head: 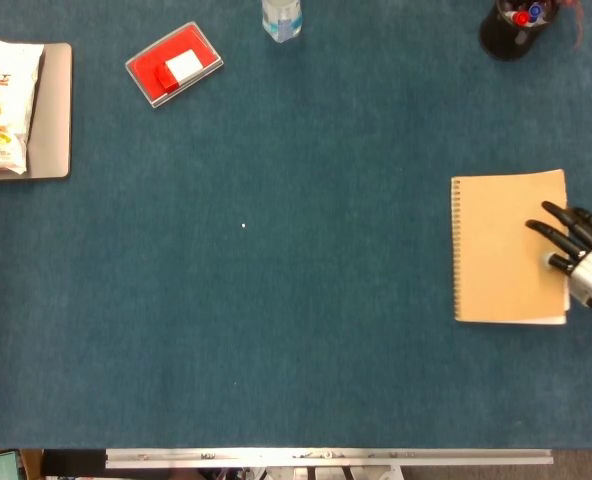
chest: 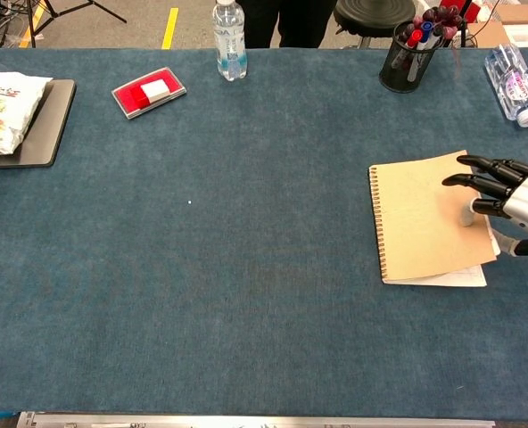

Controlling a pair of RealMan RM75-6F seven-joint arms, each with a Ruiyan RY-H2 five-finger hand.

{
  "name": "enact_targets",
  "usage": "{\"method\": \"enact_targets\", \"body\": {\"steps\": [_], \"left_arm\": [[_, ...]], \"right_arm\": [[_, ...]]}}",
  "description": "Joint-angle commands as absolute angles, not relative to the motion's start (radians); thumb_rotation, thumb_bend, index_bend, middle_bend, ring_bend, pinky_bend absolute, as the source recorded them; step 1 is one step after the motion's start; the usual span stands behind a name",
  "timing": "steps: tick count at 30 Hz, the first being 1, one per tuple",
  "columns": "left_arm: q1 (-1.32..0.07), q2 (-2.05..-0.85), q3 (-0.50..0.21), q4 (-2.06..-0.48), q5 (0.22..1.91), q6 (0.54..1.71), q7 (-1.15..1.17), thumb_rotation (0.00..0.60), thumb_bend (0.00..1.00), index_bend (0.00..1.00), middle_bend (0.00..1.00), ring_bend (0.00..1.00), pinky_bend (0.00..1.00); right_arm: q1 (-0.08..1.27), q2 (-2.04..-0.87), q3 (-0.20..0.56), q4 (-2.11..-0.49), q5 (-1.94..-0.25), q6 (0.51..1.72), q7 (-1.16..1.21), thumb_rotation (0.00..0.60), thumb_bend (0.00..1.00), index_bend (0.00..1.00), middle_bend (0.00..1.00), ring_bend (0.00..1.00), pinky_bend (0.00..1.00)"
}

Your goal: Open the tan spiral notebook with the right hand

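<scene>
The tan spiral notebook (head: 506,248) (chest: 429,217) lies closed on the blue table at the right, its spiral along the left edge. My right hand (head: 584,255) (chest: 512,201) reaches in from the right, with its dark fingers (head: 556,232) resting on the cover near the right edge and its thumb under that edge. In the chest view the cover's right edge is slightly raised, and a sliver of white pages (chest: 460,278) shows below it. The left hand is not in either view.
A black pen cup (head: 512,24) (chest: 409,52) stands at the back right and a water bottle (chest: 514,85) lies beside it. Another bottle (chest: 229,31), a red box (head: 173,64) and a snack bag on a grey tray (head: 54,110) sit at the back left.
</scene>
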State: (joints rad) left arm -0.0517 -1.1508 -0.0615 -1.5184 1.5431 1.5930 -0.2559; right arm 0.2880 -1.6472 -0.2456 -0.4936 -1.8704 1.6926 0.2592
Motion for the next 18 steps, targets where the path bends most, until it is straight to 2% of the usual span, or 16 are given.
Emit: {"method": "enact_targets", "body": {"steps": [1, 9, 18], "left_arm": [[-0.052, -1.151, -0.061, -1.519, 1.543, 1.593, -0.254, 0.6, 0.02, 0.21, 0.26, 0.11, 0.37], [-0.052, -1.155, -0.06, -1.521, 1.545, 1.592, -0.239, 0.6, 0.02, 0.21, 0.26, 0.11, 0.37], [-0.052, -1.153, -0.063, -1.521, 1.54, 1.592, -0.249, 0.6, 0.02, 0.21, 0.26, 0.11, 0.37]], "right_arm": [[0.28, -1.574, -0.248, -0.572, -1.879, 1.721, 0.208, 0.6, 0.43, 0.71, 0.22, 0.06, 0.23], [0.279, -1.414, -0.247, -0.794, -1.904, 1.754, 0.068, 0.6, 0.43, 0.72, 0.23, 0.07, 0.23], [0.319, -1.419, -0.235, -0.911, -1.96, 1.723, 0.029, 0.6, 0.43, 0.72, 0.23, 0.07, 0.23]]}}
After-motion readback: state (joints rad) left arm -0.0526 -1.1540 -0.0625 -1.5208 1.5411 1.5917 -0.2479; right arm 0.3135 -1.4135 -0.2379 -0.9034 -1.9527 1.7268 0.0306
